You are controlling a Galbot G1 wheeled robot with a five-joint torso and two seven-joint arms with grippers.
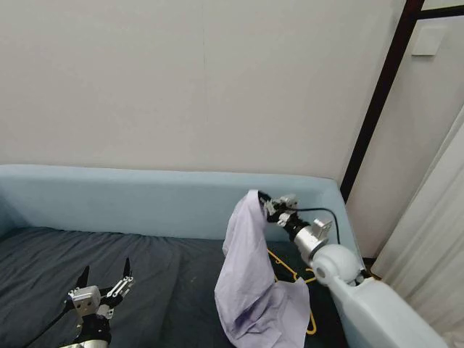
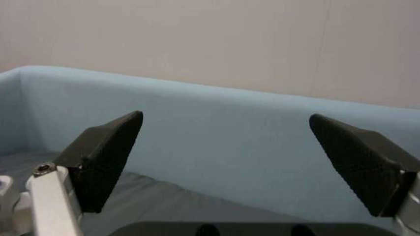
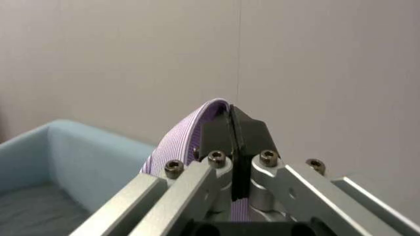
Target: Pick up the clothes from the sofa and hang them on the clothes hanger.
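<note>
A lilac striped shirt (image 1: 250, 275) hangs in the air over the right end of the sofa, its lower folds resting on the dark seat. My right gripper (image 1: 265, 205) is shut on the shirt's top edge, level with the sofa's backrest. In the right wrist view the pads (image 3: 231, 132) press together with the shirt (image 3: 180, 140) pinched between them. A yellow clothes hanger (image 1: 288, 272) lies on the seat behind and beneath the shirt, partly hidden. My left gripper (image 1: 104, 281) stands open low over the seat at the left, holding nothing; its fingers (image 2: 105, 157) are spread wide.
The sofa has a light blue backrest (image 1: 145, 199) and a dark grey seat (image 1: 159, 275). A plain wall rises behind it. A dark door frame (image 1: 377, 101) and a white curtain (image 1: 435, 239) stand to the right.
</note>
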